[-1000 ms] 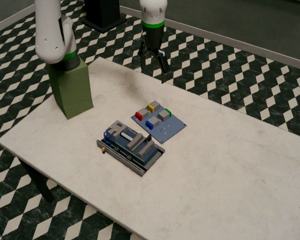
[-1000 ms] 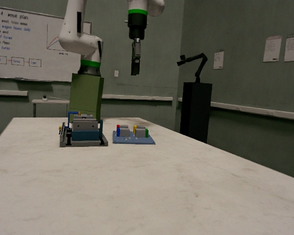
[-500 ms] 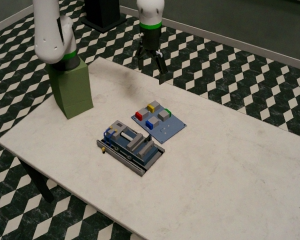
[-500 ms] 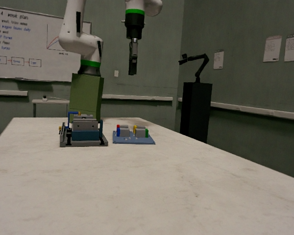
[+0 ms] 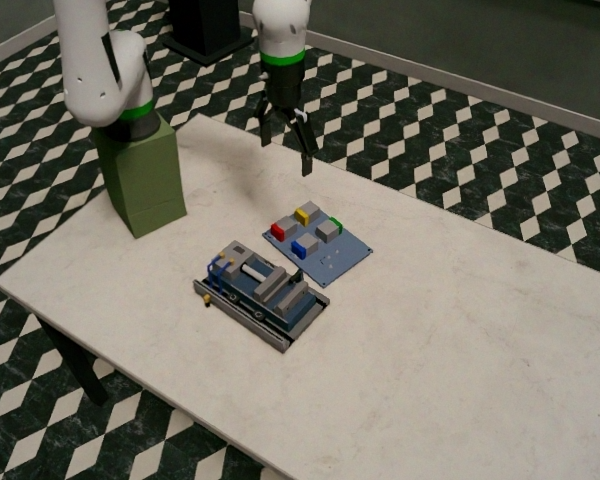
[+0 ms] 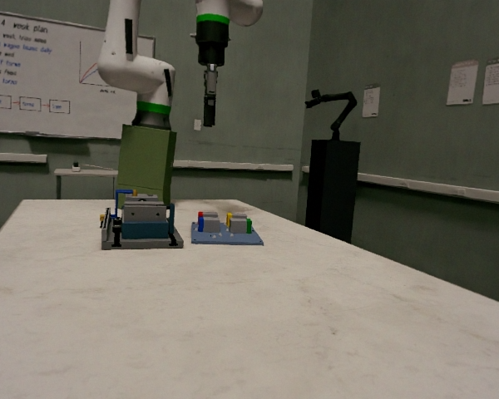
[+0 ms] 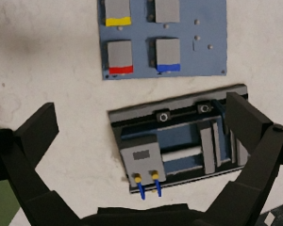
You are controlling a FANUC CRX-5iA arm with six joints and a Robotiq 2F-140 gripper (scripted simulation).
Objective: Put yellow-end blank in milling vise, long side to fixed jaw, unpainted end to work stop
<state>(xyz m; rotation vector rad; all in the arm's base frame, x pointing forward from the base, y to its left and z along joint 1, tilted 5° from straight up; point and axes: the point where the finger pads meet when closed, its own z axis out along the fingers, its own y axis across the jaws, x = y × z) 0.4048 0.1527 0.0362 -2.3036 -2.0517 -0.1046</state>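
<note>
The blank with the yellow end (image 5: 307,212) (image 6: 237,224) (image 7: 118,9) lies on the blue plate (image 5: 348,256) (image 6: 224,239) (image 7: 205,56), at the plate's far corner towards the robot base. Blanks with a red end (image 5: 283,227) (image 7: 121,56), a blue end (image 5: 304,244) (image 7: 168,55) and a green end (image 5: 328,229) (image 7: 167,7) lie on the same plate. The milling vise (image 5: 261,294) (image 6: 142,223) (image 7: 179,145) stands beside the plate, with nothing between its jaws. My gripper (image 5: 285,155) (image 6: 209,120) (image 7: 141,112) is open and empty, high above the table behind the plate.
The green robot pedestal (image 5: 140,175) (image 6: 146,163) stands at the table's back left, behind the vise. Small pins (image 5: 328,260) stick up from the plate's bare half. A black pedestal (image 6: 331,189) with another arm stands on the floor beyond the table.
</note>
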